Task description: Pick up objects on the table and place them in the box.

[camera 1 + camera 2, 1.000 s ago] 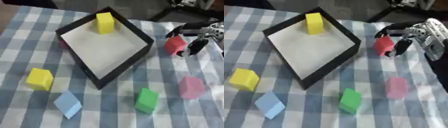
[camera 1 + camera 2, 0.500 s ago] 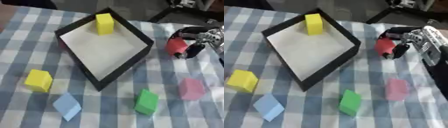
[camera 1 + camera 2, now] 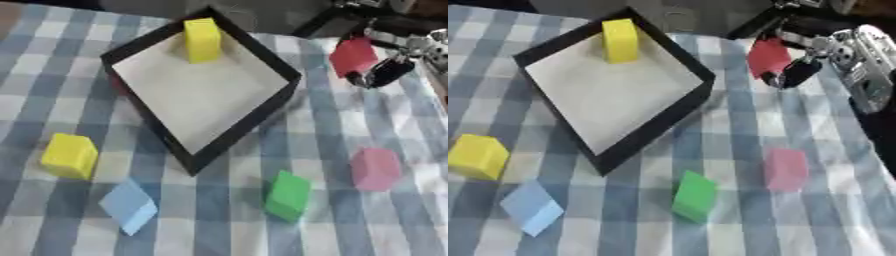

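Note:
My right hand (image 3: 808, 59) comes in from the upper right and is shut on a red block (image 3: 767, 56), holding it above the table just right of the box. The black box (image 3: 262, 107) with a pale floor lies in the upper middle, with a yellow block (image 3: 202, 40) standing in its far corner. On the checked cloth lie a yellow cube (image 3: 70, 156), a light blue block (image 3: 129, 205), a green block (image 3: 288, 195) and a pink block (image 3: 376, 168). My left hand does not show.
The blue and white checked cloth (image 3: 219, 220) covers the table. A small red thing (image 3: 115, 82) peeks out at the box's left wall. Dark equipment stands beyond the table's far edge at the upper right.
My right hand has closed round the red block and lifted it off the cloth, upward in the view. The camera has shifted a little as well.

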`<control>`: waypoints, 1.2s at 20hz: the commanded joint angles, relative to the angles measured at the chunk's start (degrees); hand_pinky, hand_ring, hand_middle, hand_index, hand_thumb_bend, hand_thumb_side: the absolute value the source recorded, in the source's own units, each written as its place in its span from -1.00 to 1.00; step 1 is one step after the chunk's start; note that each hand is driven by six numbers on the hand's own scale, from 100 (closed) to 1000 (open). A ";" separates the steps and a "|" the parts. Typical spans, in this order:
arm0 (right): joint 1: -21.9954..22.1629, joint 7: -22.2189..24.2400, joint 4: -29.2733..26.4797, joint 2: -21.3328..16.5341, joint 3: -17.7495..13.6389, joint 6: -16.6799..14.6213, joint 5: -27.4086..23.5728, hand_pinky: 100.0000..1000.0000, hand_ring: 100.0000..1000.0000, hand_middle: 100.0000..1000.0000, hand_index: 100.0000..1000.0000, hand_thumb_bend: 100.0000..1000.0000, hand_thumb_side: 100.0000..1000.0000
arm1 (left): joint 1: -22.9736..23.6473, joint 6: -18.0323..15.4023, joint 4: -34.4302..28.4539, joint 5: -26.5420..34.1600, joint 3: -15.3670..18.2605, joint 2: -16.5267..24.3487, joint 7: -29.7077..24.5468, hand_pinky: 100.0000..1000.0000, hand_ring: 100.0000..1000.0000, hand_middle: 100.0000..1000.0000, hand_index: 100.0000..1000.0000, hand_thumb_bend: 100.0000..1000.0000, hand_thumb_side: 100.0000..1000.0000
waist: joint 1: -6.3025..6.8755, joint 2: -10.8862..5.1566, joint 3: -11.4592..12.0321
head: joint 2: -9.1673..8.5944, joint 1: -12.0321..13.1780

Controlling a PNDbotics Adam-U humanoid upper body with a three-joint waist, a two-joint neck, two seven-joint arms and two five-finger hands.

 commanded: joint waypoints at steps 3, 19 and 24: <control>-3.54 0.77 -8.41 -3.38 -0.30 2.17 -6.51 0.70 0.38 -0.07 0.13 -1.00 -1.00 | 0.24 -0.42 -0.79 -0.52 0.86 2.32 0.47 0.46 0.38 0.60 0.66 -0.31 0.36 | 0.00 -3.61 -1.35 | 1.40 0.78; -14.99 6.06 -8.81 10.42 5.32 3.30 -3.43 0.70 0.38 -0.02 0.18 -1.00 -1.00 | 1.78 -1.20 -3.23 -1.02 0.21 4.48 0.37 0.45 0.38 0.59 0.65 -0.29 0.30 | 1.46 -7.03 -1.13 | 3.64 -0.44; -16.98 4.80 -6.20 16.41 6.94 2.99 -0.15 0.70 0.38 -0.01 0.18 -1.00 -1.00 | 2.39 -0.84 -3.93 -0.70 -0.26 4.45 0.03 0.44 0.38 0.59 0.65 -0.28 0.31 | 1.56 -7.28 -0.77 | 4.14 -1.12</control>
